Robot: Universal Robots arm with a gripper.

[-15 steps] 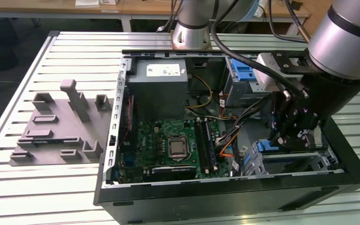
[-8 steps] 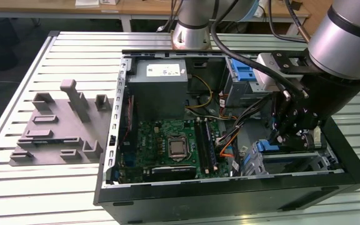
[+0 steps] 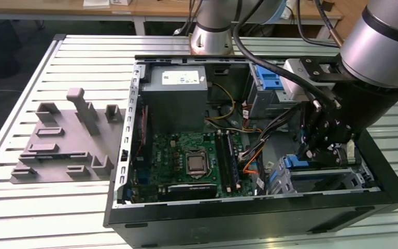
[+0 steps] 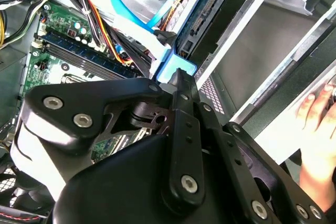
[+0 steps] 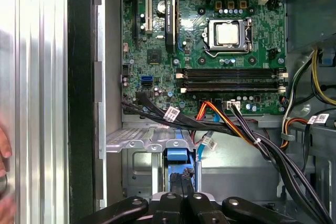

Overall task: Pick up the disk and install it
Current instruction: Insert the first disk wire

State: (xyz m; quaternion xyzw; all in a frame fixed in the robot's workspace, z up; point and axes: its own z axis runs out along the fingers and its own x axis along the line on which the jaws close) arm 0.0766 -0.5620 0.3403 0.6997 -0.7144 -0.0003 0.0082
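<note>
One disk (image 5: 176, 156) sits edge-on in the drive bay of the case (image 3: 254, 215). The gripper (image 5: 181, 183) holds its jaws closed against the blue bracket. A square push along the bay, clear of cables (image 5: 231, 124), should seat it.

I'm watching my arm (image 3: 385, 46) in the exterior view; it's showing thick silver-grey tubes, the near one wearing a black band, with a pale blue cap (image 3: 276, 11) sitting on a joint farther back; black cables (image 3: 239, 36) are running along it in loose bundles towards a light grey block (image 3: 308, 70) at the wrist; below that the gripper (image 3: 325, 153) is looking all black. In the second wrist view I'm seeing matt black link bars (image 4: 181, 145), rounded at the ends, each carrying silver socket-head screws (image 4: 189, 183); in the first wrist view rounded black links (image 5: 121, 212) are lining up in a row, each one showing a bright screw head.
</note>
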